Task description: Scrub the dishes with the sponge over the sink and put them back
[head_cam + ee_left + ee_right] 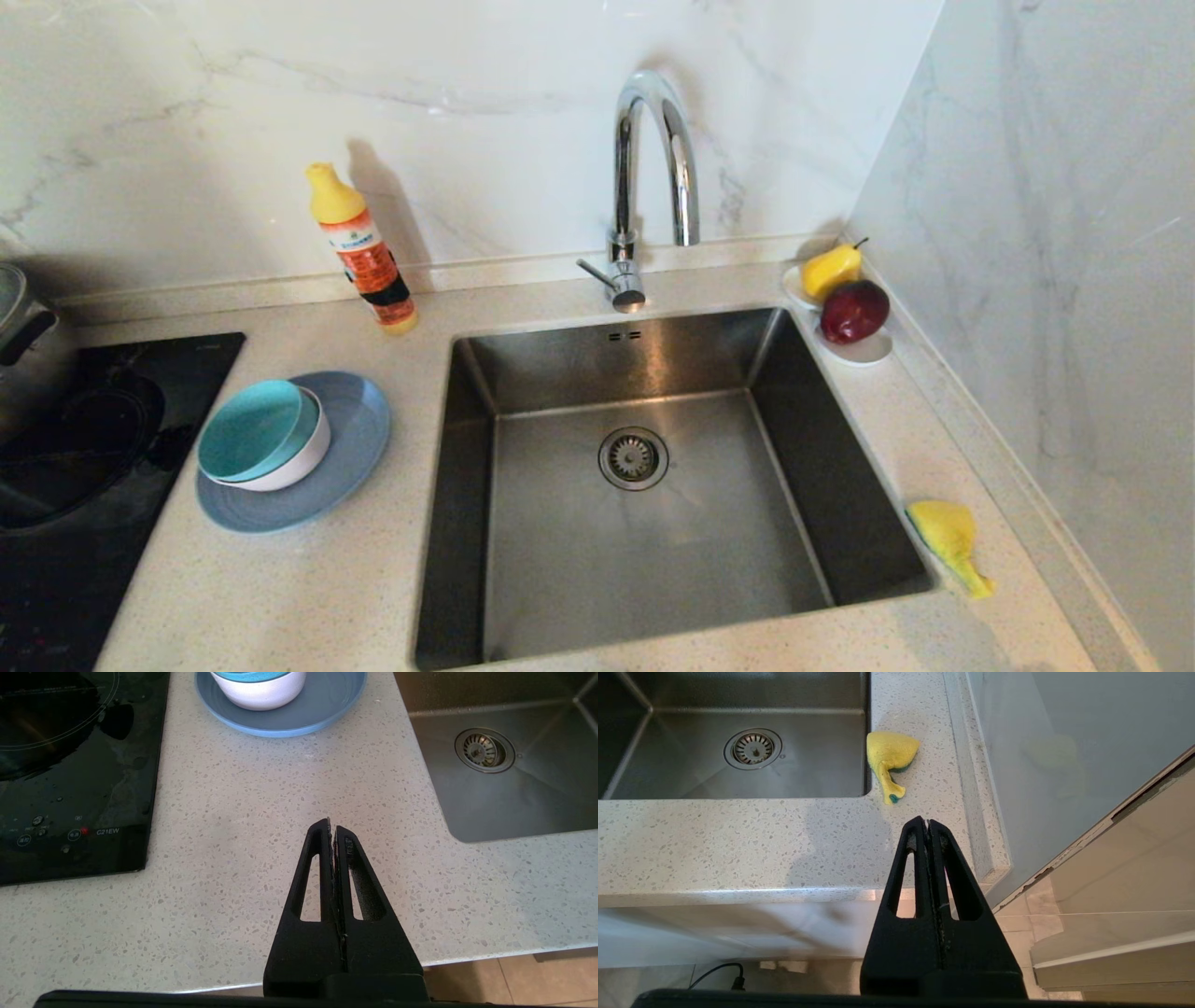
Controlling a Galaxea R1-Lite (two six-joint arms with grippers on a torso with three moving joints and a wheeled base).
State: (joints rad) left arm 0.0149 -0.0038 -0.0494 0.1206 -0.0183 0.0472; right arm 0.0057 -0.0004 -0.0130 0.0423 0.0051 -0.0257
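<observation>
The dishes are stacked on the counter left of the sink (616,355): a grey-blue plate (350,457) carries a white-sided bowl (299,467) with a teal bowl (252,429) nested in it. The crumpled yellow sponge (948,537) lies on the counter by the sink's right rim. Neither gripper appears in the head view. My left gripper (332,828) is shut and empty above the counter's front part, short of the plate (322,711). My right gripper (927,822) is shut and empty near the counter's front edge, a little short of the sponge (889,758).
A chrome faucet (644,187) rises behind the sink, and an orange detergent bottle (364,252) leans by the back wall. A small white dish (868,350) with a pear and an apple sits at the back right corner. A black cooktop (103,448) lies at the left.
</observation>
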